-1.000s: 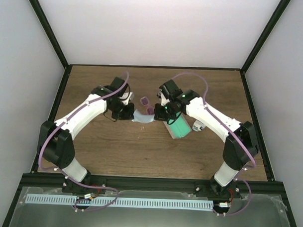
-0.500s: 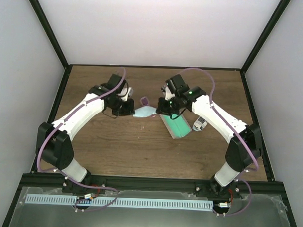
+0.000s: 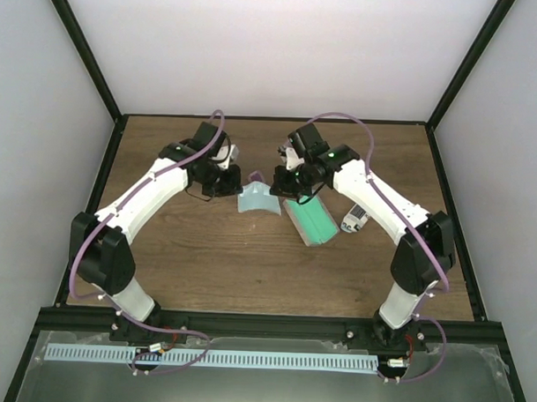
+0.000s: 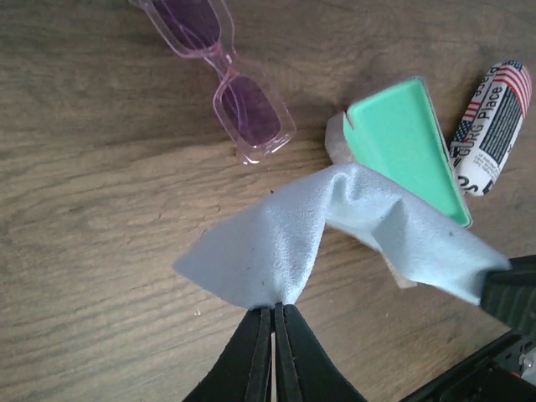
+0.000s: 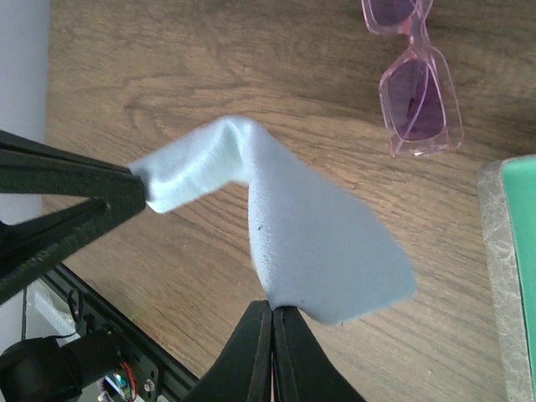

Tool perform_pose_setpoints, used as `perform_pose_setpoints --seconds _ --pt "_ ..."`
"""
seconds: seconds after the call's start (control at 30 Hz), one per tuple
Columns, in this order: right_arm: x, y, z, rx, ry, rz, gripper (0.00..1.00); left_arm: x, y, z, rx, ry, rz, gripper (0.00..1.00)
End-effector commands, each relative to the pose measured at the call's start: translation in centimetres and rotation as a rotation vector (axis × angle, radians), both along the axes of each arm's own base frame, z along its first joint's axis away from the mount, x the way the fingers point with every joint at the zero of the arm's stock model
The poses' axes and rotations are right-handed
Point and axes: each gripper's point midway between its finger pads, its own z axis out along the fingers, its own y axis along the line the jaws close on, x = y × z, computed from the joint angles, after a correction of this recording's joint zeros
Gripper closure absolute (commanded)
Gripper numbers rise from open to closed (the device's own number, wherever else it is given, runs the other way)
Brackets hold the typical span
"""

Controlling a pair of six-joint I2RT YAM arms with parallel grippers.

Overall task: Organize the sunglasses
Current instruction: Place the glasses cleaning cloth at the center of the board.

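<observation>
Both claws pinch one light blue cloth (image 4: 335, 222), and the sunglasses (image 4: 230, 92) lie free on the bench (image 4: 84, 209).

Our left claw (image 4: 274, 311) is clenched on one corner of the cloth and our right claw (image 5: 272, 310) on another, so it hangs between them above the wood. Just beyond it the pink-framed, purple-lensed sunglasses rest flat, their long axis running diagonally across the grain in the left wrist view, touching nothing. Beside the cloth lies a flat green case (image 4: 402, 142); we cannot see inside it. A flag-printed tube (image 4: 490, 126) lies next to it.
</observation>
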Motion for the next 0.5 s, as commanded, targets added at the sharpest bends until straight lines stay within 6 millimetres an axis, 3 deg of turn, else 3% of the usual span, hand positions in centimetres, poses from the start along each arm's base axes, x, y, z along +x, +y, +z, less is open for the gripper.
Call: perform_pose_setpoints --seconds 0.0,0.37,0.47 --pt "-0.2 0.3 -0.4 0.004 0.011 0.032 0.99 0.7 0.1 0.2 0.013 -0.014 0.008 0.96" --pt "-6.4 -2.5 -8.8 -0.032 0.198 0.043 0.99 -7.1 2.7 -8.1 0.043 0.184 -0.008 0.96" --pt "-7.2 -2.6 -9.6 -0.03 0.227 0.051 0.99 -8.6 3.1 -9.5 0.05 0.226 -0.022 0.96"
